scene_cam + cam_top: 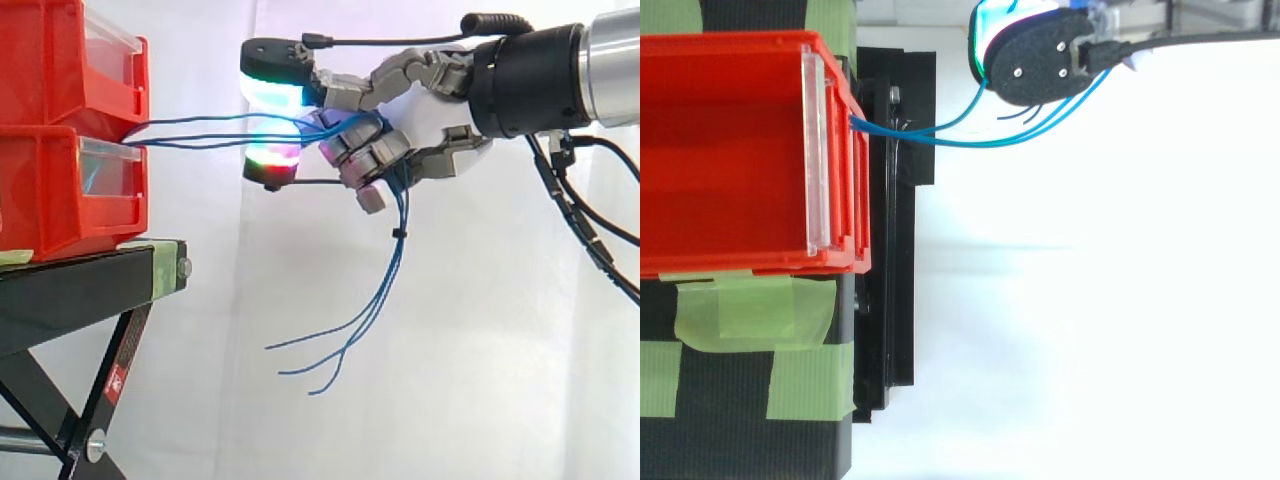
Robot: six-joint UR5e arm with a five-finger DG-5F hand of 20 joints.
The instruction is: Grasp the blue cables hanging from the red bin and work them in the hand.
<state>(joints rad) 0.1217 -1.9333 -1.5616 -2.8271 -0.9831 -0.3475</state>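
Curling round the blue cables, the hand's fingers gripped the bundle against the palm, out beyond the front edge of the black stand. The cables ran almost level to the hand from where the upper red bin sat on the lower red bin at that edge. Their loose ends hung free below the hand.

I see bright red bins with clear front panes, thin blue cables, my hand grey and white with black-capped pads glowing cyan, green and magenta, black stand with a small red label, pale green tape, plain white curtain
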